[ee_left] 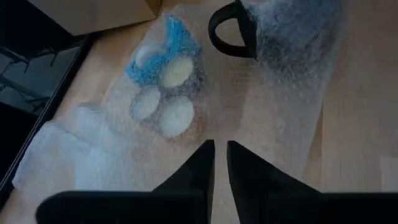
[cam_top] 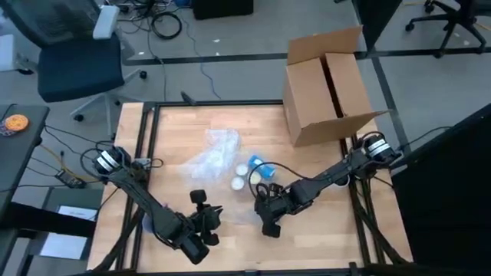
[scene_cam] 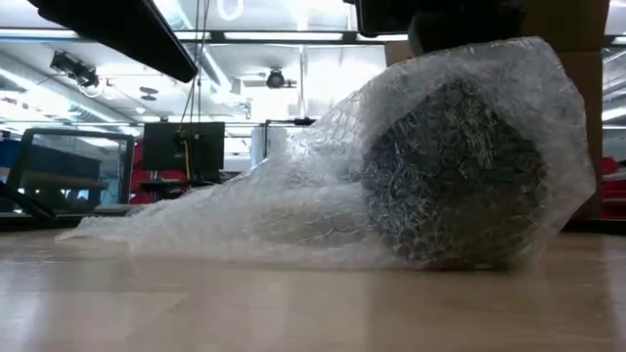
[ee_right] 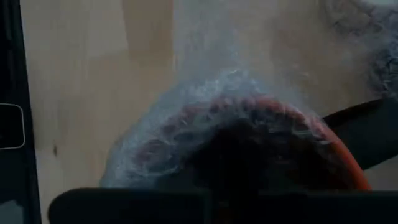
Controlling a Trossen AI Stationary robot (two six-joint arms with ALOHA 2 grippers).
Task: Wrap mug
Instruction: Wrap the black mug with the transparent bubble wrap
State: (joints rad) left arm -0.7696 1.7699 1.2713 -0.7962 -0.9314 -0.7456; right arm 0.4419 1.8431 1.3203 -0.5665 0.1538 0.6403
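From above, the mug stands near the middle of the table, under the right gripper, probably pinning it.

Low view: bubble wrap already drapes it.

Left gripper (fingers nearly together, empty) hovers by the wrap; the right's fingers can't be made out.

mug: dark, standing upright on my table, mouth up, partly under wrap; handle shows in my left wrist view
bubble wrap: clear sheet, draped over mug, crumpled tail trailing flat along tabletop away from it
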